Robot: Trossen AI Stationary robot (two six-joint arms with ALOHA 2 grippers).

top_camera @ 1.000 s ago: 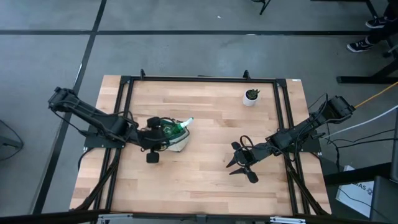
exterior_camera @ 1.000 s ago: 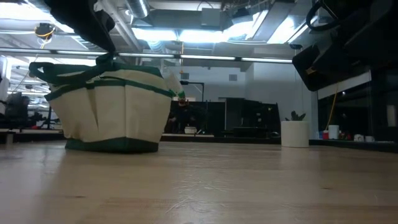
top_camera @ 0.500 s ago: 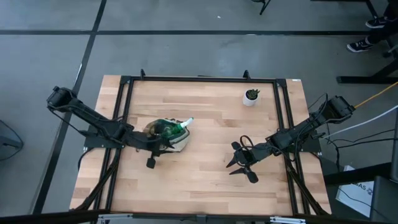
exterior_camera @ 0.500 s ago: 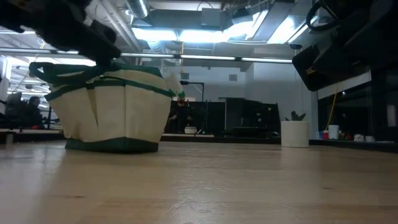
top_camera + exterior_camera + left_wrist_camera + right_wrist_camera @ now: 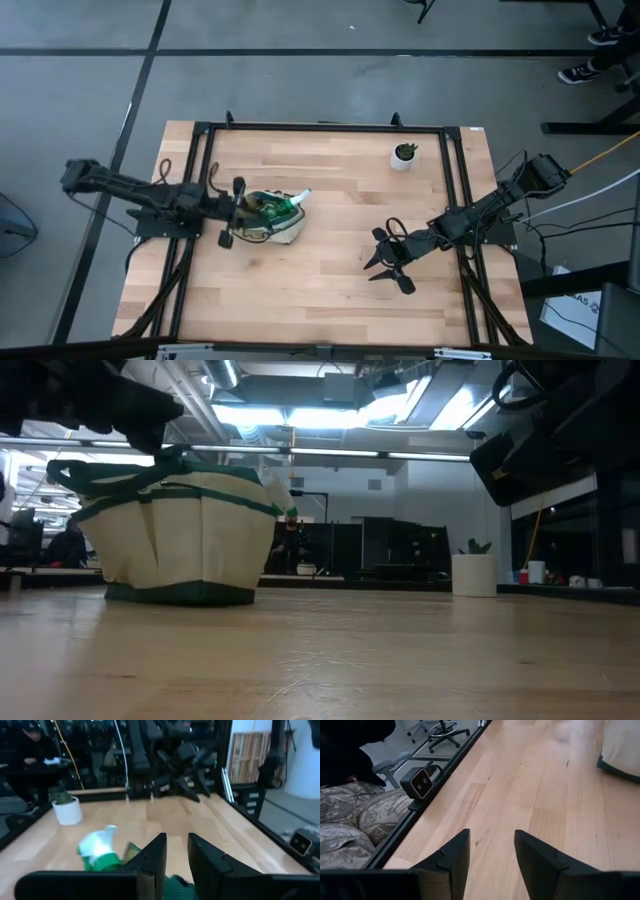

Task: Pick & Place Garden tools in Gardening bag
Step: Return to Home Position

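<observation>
The cream gardening bag [image 5: 278, 222] with green trim stands on its base at the table's left middle; it also shows in the low view [image 5: 180, 540]. A green spray bottle [image 5: 99, 856] sticks out of its top, white nozzle [image 5: 300, 197] toward the table's right. Other tools do not show clearly. My left gripper [image 5: 231, 212] hovers level over the bag's left part, its fingers [image 5: 156, 854] a narrow gap apart with nothing between them. My right gripper [image 5: 388, 262] is open and empty over the table's right half.
A small green plant in a white pot [image 5: 404, 155] stands at the far right. A dark green bag strap [image 5: 176, 886] lies just below my left fingers. A small camera [image 5: 421, 782] sits at the table's near edge. Bare wood lies between the bag and my right gripper.
My left gripper has drawn back from above the bag's opening toward the table's left edge and has turned at the wrist. The bag and the spray bottle have stayed where they were. My right arm has kept still.
</observation>
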